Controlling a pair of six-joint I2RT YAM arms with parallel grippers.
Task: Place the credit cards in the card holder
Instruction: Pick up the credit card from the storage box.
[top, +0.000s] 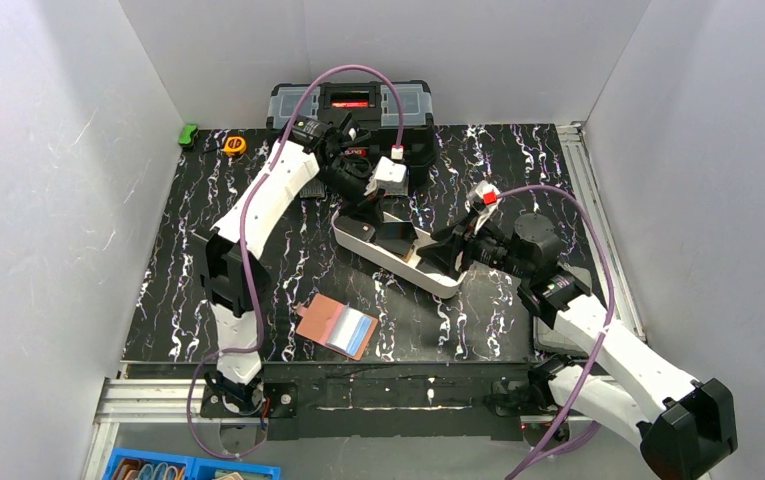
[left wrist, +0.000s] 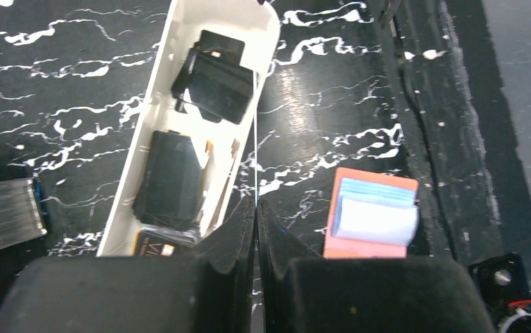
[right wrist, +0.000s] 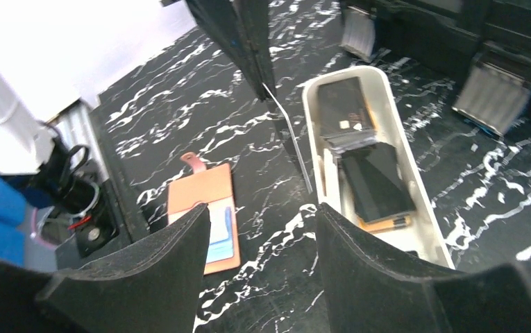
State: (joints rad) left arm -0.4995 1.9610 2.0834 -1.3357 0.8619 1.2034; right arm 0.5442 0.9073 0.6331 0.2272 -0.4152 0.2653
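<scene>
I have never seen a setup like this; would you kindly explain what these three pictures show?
Two white robot arms are bolted to a black marbled table. The wide picture looks down from above; the other two come from wrist cameras. On the table lie a long white oval tray of dark blocky objects and an open tan-pink leather wallet with a pale blue card inside. The left hand is shut on what looks like a thin card, seen edge-on. The right hand is open and empty.

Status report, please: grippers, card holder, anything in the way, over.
Left gripper shut on thin card, edge-on. Right gripper open, empty. Tan-pink leather card holder lies open, pale blue cards inside. White oval tray close beside held card.
</scene>
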